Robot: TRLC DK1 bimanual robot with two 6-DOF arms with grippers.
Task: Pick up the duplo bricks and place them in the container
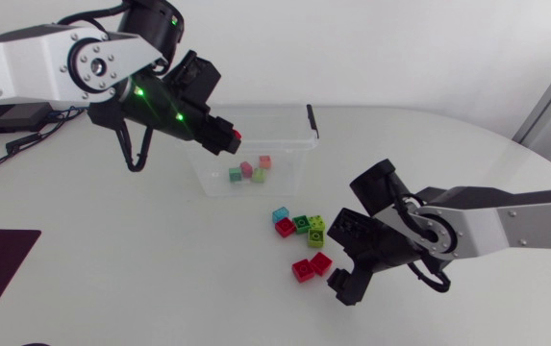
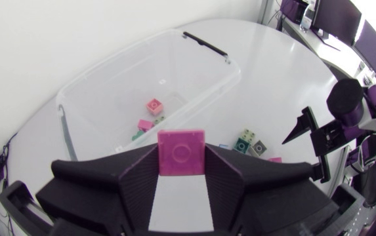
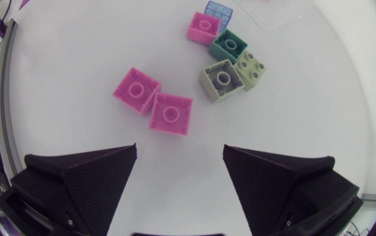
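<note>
While hanging just in front of the clear container (image 1: 299,144), pinching a red duplo brick (image 2: 182,152) in the left gripper (image 1: 227,136), likely for release; holding the right gripper (image 3: 180,151) spread beside two red bricks (image 3: 170,114), near right.

the table (image 1: 112,288) is showing a smooth white top with a dull sheen. the container (image 1: 289,135) is looking like clear, glossy plastic, its walls catching faint highlights, with a black plastic latch (image 1: 312,121). the duplo bricks (image 3: 170,113) are looking like hard, smooth plastic with a slight gloss, and so is the brick (image 2: 182,149) in the left gripper (image 2: 182,157). the fingers (image 3: 83,180) of the right gripper (image 3: 180,149) are showing matt black with a fine grainy texture. the left arm (image 1: 35,62) links are looking like satin silver-grey metal, the joints black
</note>
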